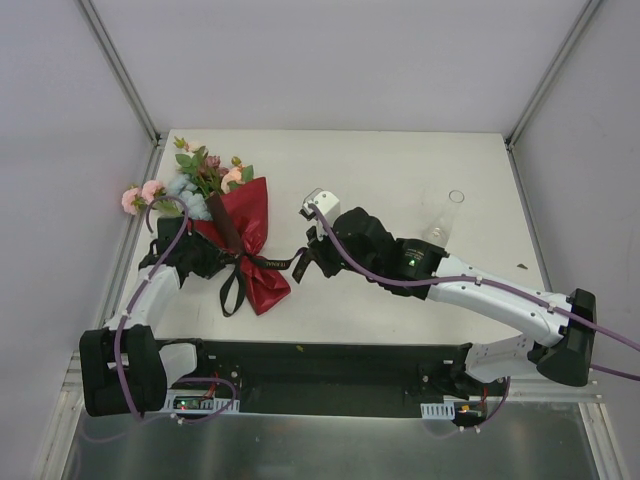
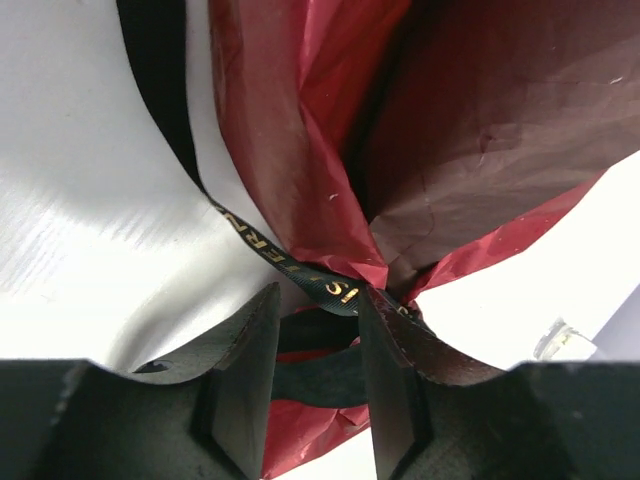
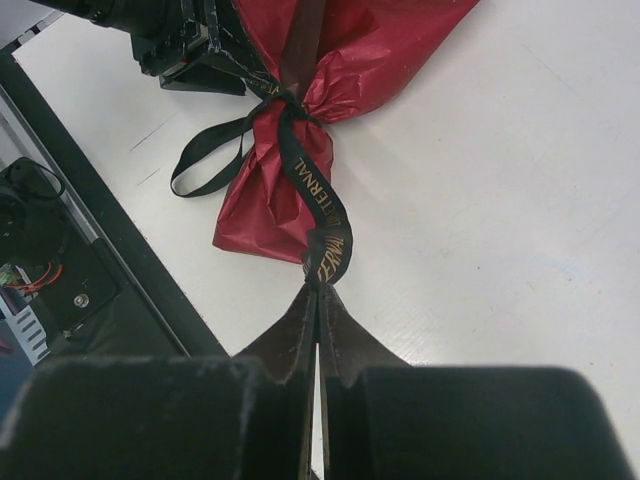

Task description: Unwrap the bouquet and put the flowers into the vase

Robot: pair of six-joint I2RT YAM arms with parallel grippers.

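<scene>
Overhanging left edge of table (image 1: 380, 170): flowers (image 1: 140, 195).

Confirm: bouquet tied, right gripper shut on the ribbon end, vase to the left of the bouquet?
No. The vase is to the right of the bouquet, as the top external view shows. The rest holds: the ribbon is tied round the bouquet and the right gripper is shut on its end.

The black ribbon (image 3: 318, 205) bore gold capitals reading "…TERNAL" (twice along its length); the rest was illegible.
</scene>
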